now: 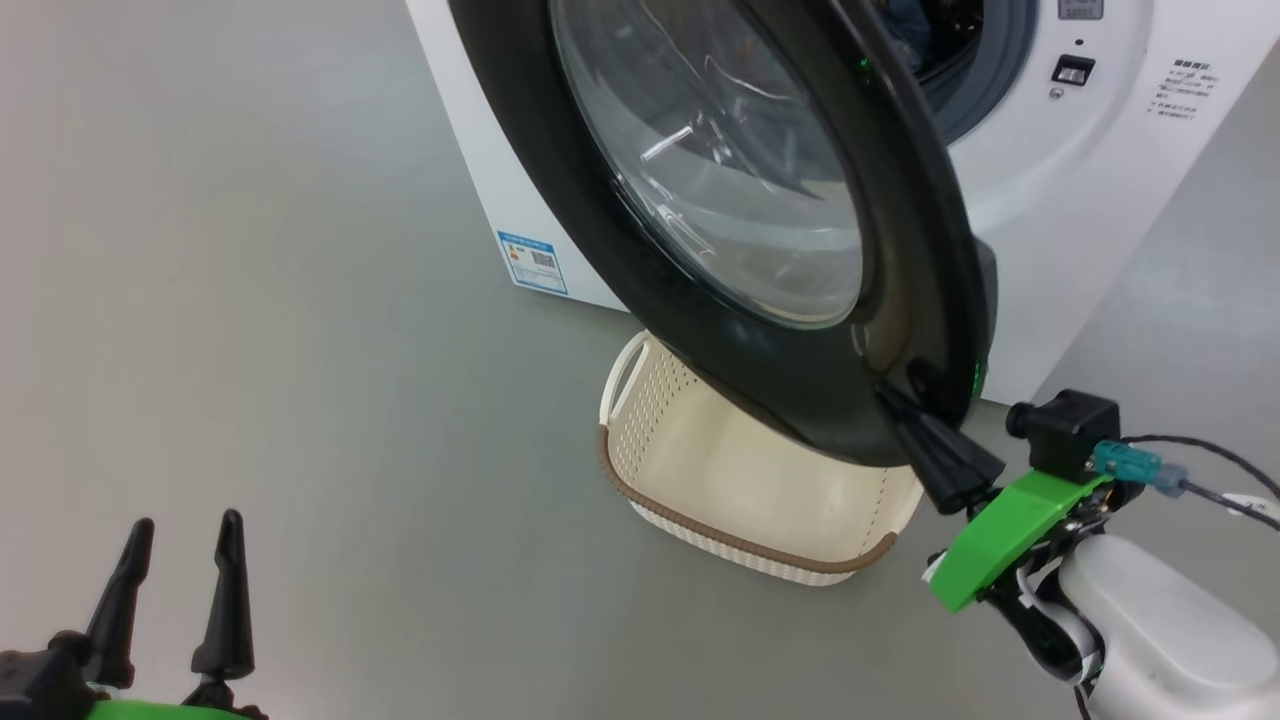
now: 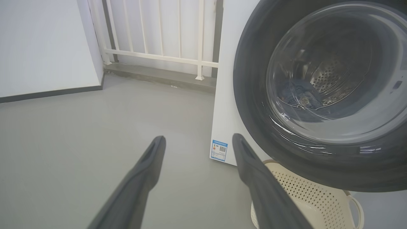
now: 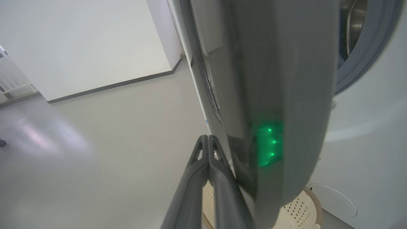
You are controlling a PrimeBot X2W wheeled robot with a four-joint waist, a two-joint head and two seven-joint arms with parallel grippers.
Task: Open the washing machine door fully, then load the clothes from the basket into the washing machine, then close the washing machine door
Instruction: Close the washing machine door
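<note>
Door swing, closing stage by my reckoning.

- The washing machine door (image 1: 760,380) stands half open, overhanging the basket (image 1: 700,470). What shows of the basket is bare.
- Blue cloth, likely the clothes (image 2: 299,95), is seen through the glass in the drum.
- Right pincer (image 1: 900,410): fingers pressed together, gripping nothing, tip against the door's outer face at its lower free edge. The washing machine (image 1: 1040,200) lies beyond, so a push that way shuts it.
- Left pincer (image 1: 188,522): fingers apart, empty, well away.
- Blue energy sticker (image 1: 533,262) carries a QR code; text unreadable.
</note>
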